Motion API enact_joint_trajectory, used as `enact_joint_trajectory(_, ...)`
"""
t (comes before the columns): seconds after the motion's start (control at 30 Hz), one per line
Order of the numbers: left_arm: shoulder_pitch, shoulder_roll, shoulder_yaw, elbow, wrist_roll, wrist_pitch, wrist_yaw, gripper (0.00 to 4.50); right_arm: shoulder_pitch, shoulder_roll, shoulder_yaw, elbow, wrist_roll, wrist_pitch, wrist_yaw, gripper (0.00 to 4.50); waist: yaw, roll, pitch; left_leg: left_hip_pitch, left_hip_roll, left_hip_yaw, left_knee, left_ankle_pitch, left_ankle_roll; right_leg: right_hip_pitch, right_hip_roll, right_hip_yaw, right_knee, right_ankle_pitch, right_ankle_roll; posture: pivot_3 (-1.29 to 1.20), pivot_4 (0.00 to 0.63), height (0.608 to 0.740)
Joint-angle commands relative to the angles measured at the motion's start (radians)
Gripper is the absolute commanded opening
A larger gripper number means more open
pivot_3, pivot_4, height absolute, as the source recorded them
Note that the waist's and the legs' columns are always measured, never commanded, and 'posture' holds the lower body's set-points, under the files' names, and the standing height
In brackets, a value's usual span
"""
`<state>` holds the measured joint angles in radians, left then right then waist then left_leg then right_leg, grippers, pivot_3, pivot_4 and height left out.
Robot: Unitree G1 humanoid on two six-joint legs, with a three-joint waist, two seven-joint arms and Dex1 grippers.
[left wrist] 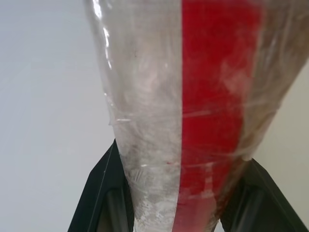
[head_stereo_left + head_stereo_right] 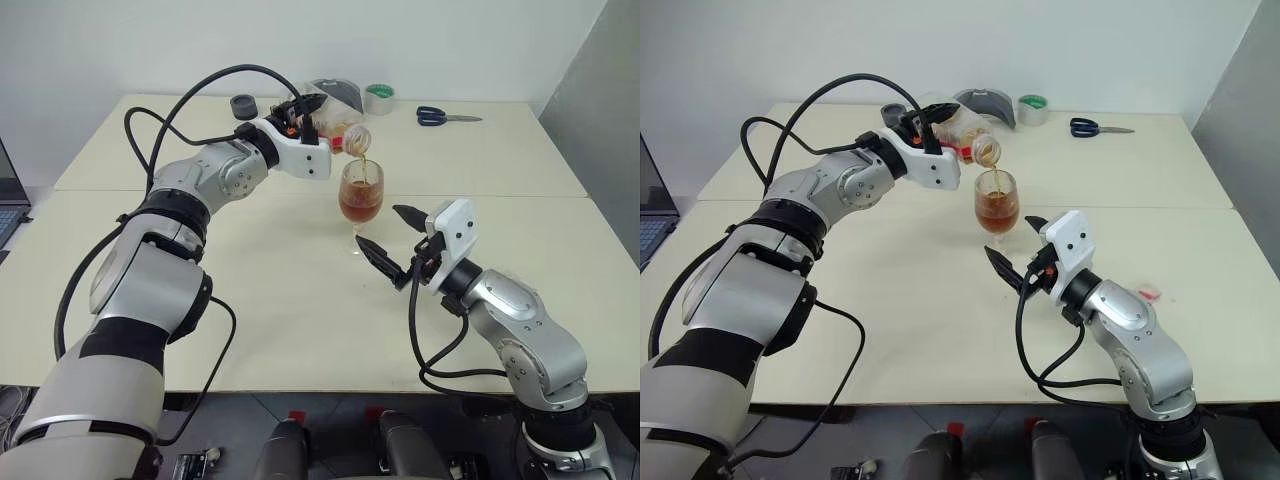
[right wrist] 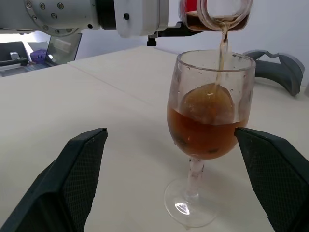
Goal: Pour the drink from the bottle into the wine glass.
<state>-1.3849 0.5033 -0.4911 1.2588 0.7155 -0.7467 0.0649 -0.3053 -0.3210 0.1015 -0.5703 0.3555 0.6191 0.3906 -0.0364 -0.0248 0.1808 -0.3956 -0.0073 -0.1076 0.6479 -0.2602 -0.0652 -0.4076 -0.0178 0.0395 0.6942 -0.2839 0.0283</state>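
My left gripper [image 2: 312,112] is shut on the clear bottle [image 2: 345,132], which is tipped with its open mouth over the wine glass [image 2: 361,190]. A thin stream of amber drink [image 3: 223,43] falls from the bottle's mouth into the bowl. The bowl is about half full of drink [image 3: 203,130]. In the left wrist view the bottle [image 1: 145,106] with its red label strip sits between the two black fingers [image 1: 104,193]. My right gripper [image 2: 382,228] is open, close to the near side of the glass, level with its bowl.
At the back of the cream table [image 2: 280,300] lie a green tape roll [image 2: 379,98], blue-handled scissors [image 2: 447,117], a black round thing [image 2: 243,106] and a grey object [image 2: 335,92]. A small red-and-white thing [image 2: 1150,293] lies right of my right arm. A laptop [image 2: 8,210] is at the left edge.
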Motion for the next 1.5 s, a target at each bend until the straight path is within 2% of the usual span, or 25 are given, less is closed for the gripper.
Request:
enact_joint_trajectory(0.03,-0.007,-0.005,0.058,-0.020,-0.072,0.012,-0.050,1.71,-0.013,0.005,-0.013,-0.050,0.015,-0.008,-0.003,4.50,0.000,0.000,0.000,0.000,0.000,0.000,0.000,0.000,0.000,0.000,0.000,0.000,0.000,0.000,0.000,0.00,0.150,0.740)
enact_joint_trajectory(0.27,0.033,-0.063,0.253,-0.045,-0.349,0.138,-0.390,1.71,-0.010,-0.001,-0.023,-0.053,0.011,-0.028,0.004,4.50,-0.007,0.000,0.000,0.000,0.000,0.000,0.001,0.000,0.000,0.000,0.000,0.000,0.001,0.000,0.000,0.00,0.150,0.740)
enact_joint_trajectory(0.4,0.079,-0.078,0.386,-0.112,-0.531,0.289,-0.564,1.71,-0.006,-0.027,-0.024,-0.064,0.033,-0.027,0.045,4.50,-0.020,0.000,0.000,0.000,0.000,0.000,0.001,0.000,0.000,0.000,0.000,0.000,0.002,0.000,0.000,0.00,0.150,0.740)
enact_joint_trajectory(0.5,0.172,-0.066,0.476,-0.227,-0.649,0.433,-0.638,1.71,-0.003,-0.073,-0.011,-0.079,0.058,-0.003,0.098,4.50,-0.023,0.000,0.000,0.000,0.000,-0.001,0.002,0.000,0.000,0.000,0.000,0.000,0.003,0.000,0.000,0.00,0.150,0.740)
enact_joint_trajectory(0.77,0.602,-0.020,0.639,-0.747,-0.820,0.841,-0.596,1.71,-0.026,-0.135,0.017,-0.090,0.134,0.083,0.170,4.50,-0.047,0.000,0.000,0.002,0.002,-0.002,0.002,0.000,0.000,0.000,0.000,0.001,0.005,0.000,-0.001,0.00,0.150,0.740)
enact_joint_trajectory(0.93,0.765,-0.017,0.717,-0.938,-0.884,0.987,-0.536,1.71,-0.063,-0.140,0.036,-0.064,0.142,0.077,0.209,4.50,-0.041,0.000,-0.001,-0.001,0.002,-0.004,0.007,0.000,0.000,0.000,0.000,-0.001,0.005,0.000,-0.001,0.00,0.150,0.740)
enact_joint_trajectory(1.23,0.877,-0.054,0.785,-0.975,-0.944,1.026,-0.470,1.71,-0.101,-0.136,0.068,-0.028,0.140,0.058,0.247,4.50,-0.019,-0.001,-0.001,-0.001,0.001,-0.003,0.010,0.000,0.000,0.001,-0.001,-0.001,0.004,0.000,0.000,0.00,0.150,0.740)
enact_joint_trajectory(1.5,0.921,-0.053,0.762,-0.917,-0.922,0.924,-0.477,1.71,-0.109,-0.131,0.080,-0.017,0.138,0.054,0.256,4.50,-0.018,-0.001,-0.001,-0.001,0.001,-0.003,0.011,-0.001,0.000,0.001,-0.001,-0.001,0.004,0.000,0.000,0.00,0.150,0.740)
